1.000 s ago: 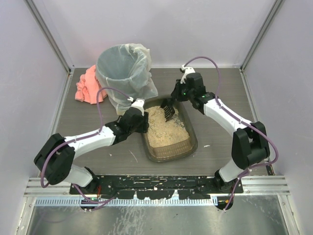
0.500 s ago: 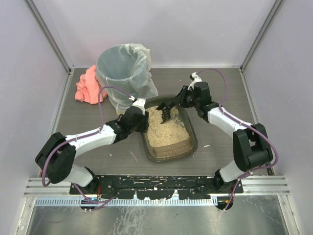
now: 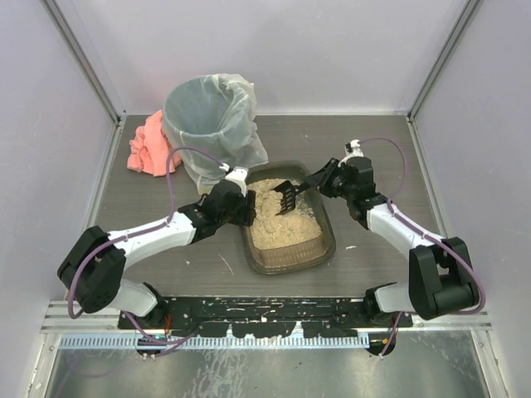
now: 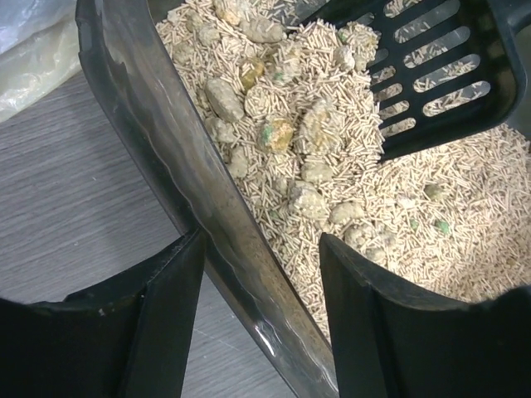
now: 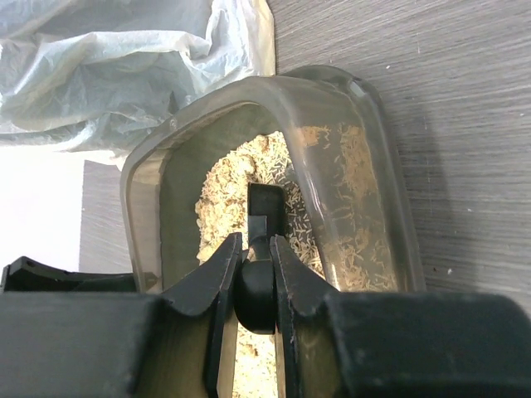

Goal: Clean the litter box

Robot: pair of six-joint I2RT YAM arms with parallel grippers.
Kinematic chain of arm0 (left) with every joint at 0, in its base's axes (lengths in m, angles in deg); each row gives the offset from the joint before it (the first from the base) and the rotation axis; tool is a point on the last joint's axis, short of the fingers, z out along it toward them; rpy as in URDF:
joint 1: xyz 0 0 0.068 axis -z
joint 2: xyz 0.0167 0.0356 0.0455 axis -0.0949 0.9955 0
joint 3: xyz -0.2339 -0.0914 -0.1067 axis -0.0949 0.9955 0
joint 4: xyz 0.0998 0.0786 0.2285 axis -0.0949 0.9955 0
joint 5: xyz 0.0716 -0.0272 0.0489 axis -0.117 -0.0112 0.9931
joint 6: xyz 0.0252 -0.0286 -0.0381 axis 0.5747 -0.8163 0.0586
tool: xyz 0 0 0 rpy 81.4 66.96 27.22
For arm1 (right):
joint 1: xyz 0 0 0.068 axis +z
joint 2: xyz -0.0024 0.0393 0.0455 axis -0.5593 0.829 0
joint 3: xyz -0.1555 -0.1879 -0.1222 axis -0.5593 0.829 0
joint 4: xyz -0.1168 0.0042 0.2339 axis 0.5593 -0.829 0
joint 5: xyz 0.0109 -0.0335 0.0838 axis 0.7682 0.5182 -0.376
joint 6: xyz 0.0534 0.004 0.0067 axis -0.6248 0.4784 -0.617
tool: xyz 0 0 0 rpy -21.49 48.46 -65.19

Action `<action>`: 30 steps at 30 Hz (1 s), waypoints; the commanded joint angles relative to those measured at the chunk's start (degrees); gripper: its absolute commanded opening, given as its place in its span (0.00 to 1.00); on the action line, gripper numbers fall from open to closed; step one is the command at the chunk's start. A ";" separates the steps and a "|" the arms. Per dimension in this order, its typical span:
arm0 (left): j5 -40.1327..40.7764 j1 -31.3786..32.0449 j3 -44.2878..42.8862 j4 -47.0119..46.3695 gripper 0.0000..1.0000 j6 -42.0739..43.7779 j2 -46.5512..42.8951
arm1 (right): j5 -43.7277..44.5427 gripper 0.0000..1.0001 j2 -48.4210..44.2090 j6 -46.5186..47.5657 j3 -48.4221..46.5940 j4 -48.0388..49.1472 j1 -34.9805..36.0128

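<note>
Scoop (image 3: 286,196) has pulled back rightward; R gripper (image 3: 322,182) clamps its handle, L gripper (image 3: 243,207) sits open astride litter box (image 3: 290,264) wall. Box prob. light, stiff, slick; I'd hold at rim.

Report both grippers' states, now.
Left gripper: astride the litter box wall; open.
Right gripper: shut on the scoop handle.
</note>
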 commanded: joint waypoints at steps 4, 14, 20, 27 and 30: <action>-1.74 -0.04 -3.18 2.17 0.66 0.78 -6.38 | -3.32 0.01 -7.54 -6.29 2.43 5.72 -2.35; 1.70 -0.47 -3.94 10.29 0.82 1.59 -19.68 | -7.72 0.01 -13.67 -10.39 7.76 7.89 -7.50; 5.66 -0.63 -2.35 17.96 0.87 2.39 -31.23 | -16.71 0.01 -15.43 -19.93 13.79 16.86 -14.10; 9.84 -0.58 -1.84 26.26 1.00 2.28 -41.26 | -20.11 0.01 -17.17 -29.88 20.57 27.96 -17.77; 11.02 -0.64 -1.65 28.23 0.98 2.25 -43.77 | -20.80 0.01 -18.86 -28.71 22.37 27.93 -17.85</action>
